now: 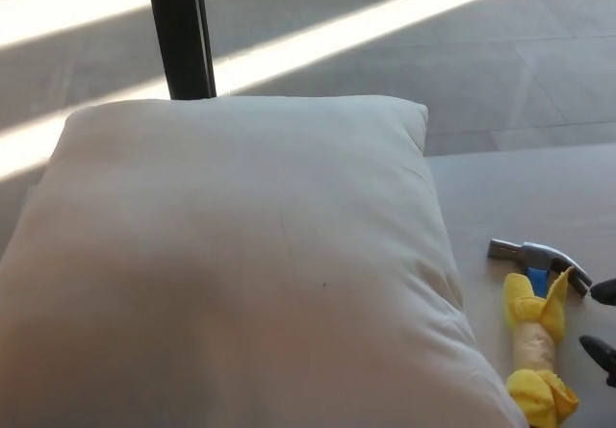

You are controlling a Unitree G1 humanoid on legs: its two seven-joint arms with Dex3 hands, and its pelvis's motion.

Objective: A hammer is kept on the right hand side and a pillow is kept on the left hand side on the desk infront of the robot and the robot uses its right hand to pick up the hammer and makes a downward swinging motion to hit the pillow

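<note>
A large white pillow (pixel 250 264) fills the left and middle of the head view, lying on the desk. To its right lies the hammer (pixel 532 327), with a steel head pointing away from me, a blue neck and a pale handle wrapped in yellow cloth at both ends. It rests flat on the desk, close to the pillow's right edge. Only two black fingertips of my right hand (pixel 603 353) show at the right edge, apart from each other and just right of the handle, not touching it. My left hand does not show.
The pale desk top (pixel 520 192) extends behind and to the right of the hammer. Beyond the desk is a grey tiled floor with bright sun stripes. A black post (pixel 180 32) stands behind the pillow.
</note>
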